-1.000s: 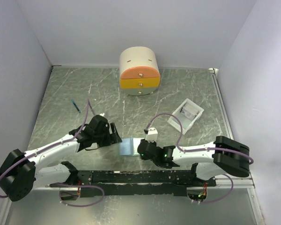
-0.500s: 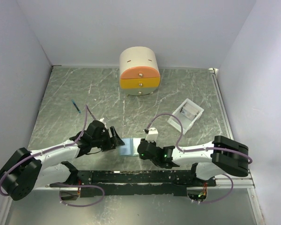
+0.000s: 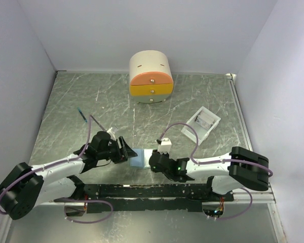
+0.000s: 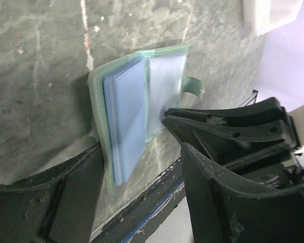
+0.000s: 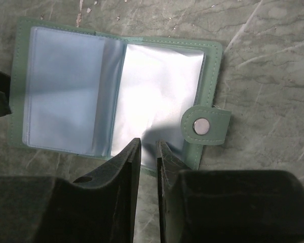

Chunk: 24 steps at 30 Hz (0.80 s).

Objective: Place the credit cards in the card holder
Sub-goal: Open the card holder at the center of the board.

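Note:
The card holder (image 5: 66, 86) lies open on the table, grey-green with pale blue pockets and a snap tab (image 5: 202, 126). In the top view it lies between the two grippers (image 3: 139, 157). My left gripper (image 4: 142, 152) is open, and its left finger (image 4: 76, 192) is against the card holder's (image 4: 124, 111) left edge. My right gripper (image 5: 148, 144) rests its fingertips on the right page, close to the near edge. Its jaws stand a narrow slit apart with nothing between them. The credit cards (image 3: 207, 120) appear as a small greyish stack in the white tray (image 3: 192, 130), too small to tell more.
A round cream-and-orange drawer box (image 3: 151, 81) stands at the back of the table. A thin blue stick (image 3: 82, 115) lies at the left. The right gripper's body (image 4: 233, 126) sits close beside my left gripper. White walls close in three sides.
My left gripper has slid right, up to the card holder's left edge, and its jaws have narrowed a little. The right arm has not moved.

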Each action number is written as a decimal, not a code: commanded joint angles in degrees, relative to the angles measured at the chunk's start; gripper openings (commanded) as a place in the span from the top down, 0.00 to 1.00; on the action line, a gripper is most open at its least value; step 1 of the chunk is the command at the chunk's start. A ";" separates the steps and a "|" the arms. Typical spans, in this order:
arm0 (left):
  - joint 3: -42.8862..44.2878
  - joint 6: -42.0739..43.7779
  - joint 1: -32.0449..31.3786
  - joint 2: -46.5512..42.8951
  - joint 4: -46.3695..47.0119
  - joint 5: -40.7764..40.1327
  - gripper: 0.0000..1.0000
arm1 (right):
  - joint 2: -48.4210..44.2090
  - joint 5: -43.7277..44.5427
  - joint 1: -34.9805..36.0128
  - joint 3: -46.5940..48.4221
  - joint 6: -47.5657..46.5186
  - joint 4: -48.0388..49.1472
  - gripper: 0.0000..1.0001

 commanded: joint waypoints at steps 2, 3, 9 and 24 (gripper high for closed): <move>1.44 1.19 0.34 -2.96 -1.04 -1.27 0.32 | 2.91 -2.35 0.07 -0.80 0.22 -3.64 0.82; 1.56 1.77 0.34 -2.61 -1.55 -1.67 0.32 | 3.05 -2.46 0.05 -0.65 0.14 -3.64 0.82; 1.55 3.27 0.35 3.14 2.07 0.76 0.38 | 3.00 -2.57 0.07 0.06 -0.46 -3.56 0.82; 2.87 6.04 0.34 1.85 -0.02 0.75 0.93 | -0.06 -3.19 -2.20 4.94 -7.59 -5.00 0.77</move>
